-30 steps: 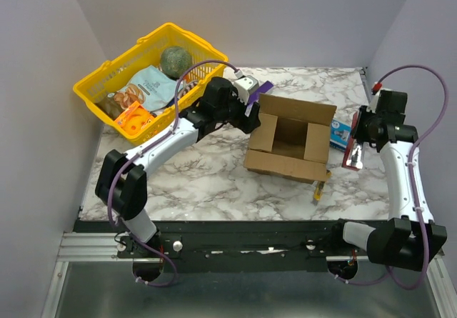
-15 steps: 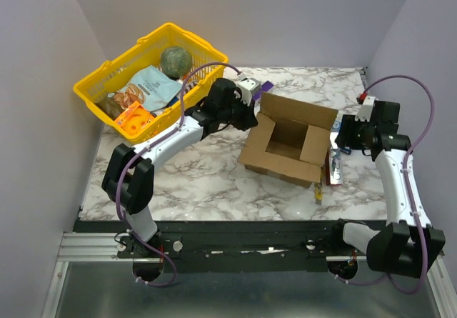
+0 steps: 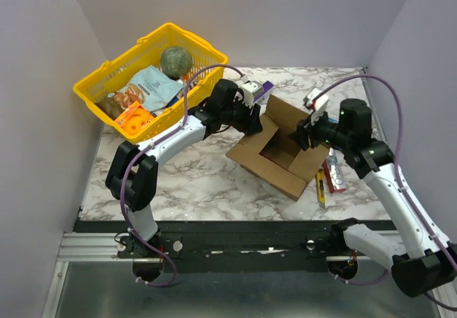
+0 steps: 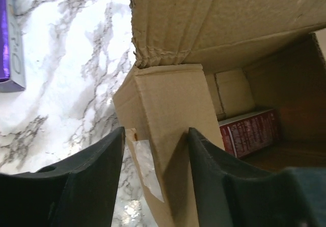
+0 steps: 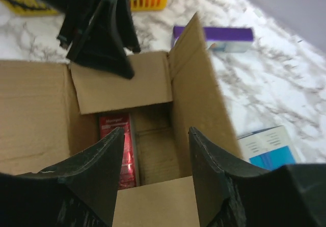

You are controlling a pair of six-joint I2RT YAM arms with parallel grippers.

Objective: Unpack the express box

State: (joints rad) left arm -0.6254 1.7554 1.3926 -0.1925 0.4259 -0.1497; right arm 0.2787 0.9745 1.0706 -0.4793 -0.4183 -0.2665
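Observation:
The express box (image 3: 275,153) is a brown carton lying open and turned at an angle in the middle of the table. A red packet (image 5: 114,145) lies on its floor (image 4: 249,130). My left gripper (image 3: 255,121) is open at the box's far-left corner. Its fingers straddle an upright flap (image 4: 168,115), which touches the right finger (image 4: 214,176); the gripper's midpoint is (image 4: 155,132). My right gripper (image 3: 303,133) hangs open above the box's inside (image 5: 155,132), holding nothing.
A yellow basket (image 3: 143,82) with groceries stands at the back left. A slim purple box (image 3: 265,87) lies behind the carton. A red packet (image 3: 334,175) and a small yellow item (image 3: 320,187) lie right of the carton. A blue-and-white box (image 5: 267,148) lies beyond the carton's right wall.
My right arm let go of a red packet on the table at the right and swung left over the box. The box turned and slid toward the front left with my left gripper.

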